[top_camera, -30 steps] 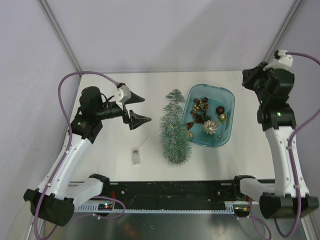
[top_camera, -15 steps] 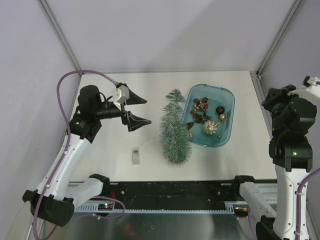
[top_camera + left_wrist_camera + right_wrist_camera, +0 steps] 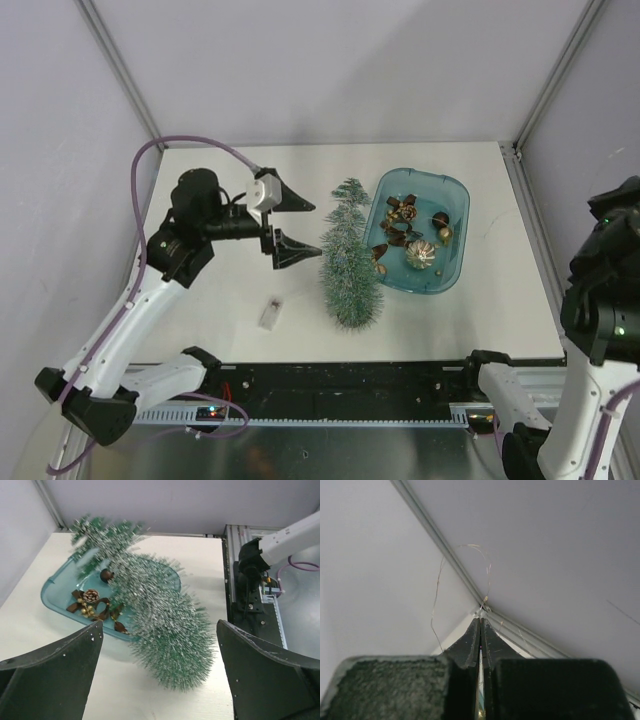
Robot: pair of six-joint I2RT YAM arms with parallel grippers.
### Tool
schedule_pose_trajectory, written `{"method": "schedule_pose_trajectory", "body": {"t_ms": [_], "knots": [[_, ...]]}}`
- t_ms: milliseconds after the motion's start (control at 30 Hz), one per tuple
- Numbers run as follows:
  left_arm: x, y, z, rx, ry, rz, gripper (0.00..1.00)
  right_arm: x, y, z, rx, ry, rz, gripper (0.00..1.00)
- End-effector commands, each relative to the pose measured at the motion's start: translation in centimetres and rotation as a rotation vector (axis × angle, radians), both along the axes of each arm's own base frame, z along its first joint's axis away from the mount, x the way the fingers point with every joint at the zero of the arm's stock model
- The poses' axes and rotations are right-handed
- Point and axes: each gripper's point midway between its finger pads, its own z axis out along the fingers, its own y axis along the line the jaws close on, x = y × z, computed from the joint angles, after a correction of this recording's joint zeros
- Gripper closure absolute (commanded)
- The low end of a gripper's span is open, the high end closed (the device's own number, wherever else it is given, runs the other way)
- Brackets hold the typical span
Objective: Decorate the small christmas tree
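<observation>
The small christmas tree (image 3: pixel 348 262) lies on its side on the white table, its tip pointing to the back and its wide end toward me. My left gripper (image 3: pixel 312 228) hovers just left of it, open wide. In the left wrist view the tree (image 3: pixel 165 625) fills the space ahead between the spread fingers (image 3: pixel 55 670). My right gripper (image 3: pixel 480 621) is raised at the far right and aims at the booth's corner. It is shut on a thin copper wire (image 3: pixel 437 595), which loops up from its tips.
A blue tray (image 3: pixel 455 190) right of the tree holds several gold and brown ornaments (image 3: pixel 415 250). A small clear box (image 3: pixel 270 313) lies on the table left of the tree's wide end. The right arm (image 3: pixel 610 290) stands past the table's right edge.
My left gripper has moved right, close to the tree, still open. The right arm has swung out from the back right to the far right edge. The small box has turned slightly.
</observation>
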Motion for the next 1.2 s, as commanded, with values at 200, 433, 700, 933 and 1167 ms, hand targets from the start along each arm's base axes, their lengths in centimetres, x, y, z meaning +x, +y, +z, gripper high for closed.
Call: {"method": "schedule_pose_trajectory", "body": {"t_ms": [200, 433, 700, 933, 1167], "knots": [[-2.7, -1.1, 10.1, -0.123, -0.086, -0.137, 0.00, -6.5, 5.0, 0.6, 0.067, -0.138, 0.256, 1.00], [-7.3, -4.0, 11.7, -0.150, -0.173, -0.271, 0.00, -11.7, 9.5, -1.5, 0.083, -0.151, 0.495, 1.00], [-11.2, -9.9, 6.8, -0.059, -0.312, -0.333, 0.00, -16.5, 17.8, -0.4, -0.089, -0.109, 0.961, 1.00], [-13.3, -14.1, 2.7, 0.011, -0.373, -0.368, 0.00, -20.9, 21.0, -0.3, -0.142, -0.145, 1.171, 1.00], [-10.4, -17.7, -1.6, 0.066, -0.427, -0.244, 0.00, -23.3, 20.5, 2.7, -0.138, -0.259, 1.228, 1.00]]}}
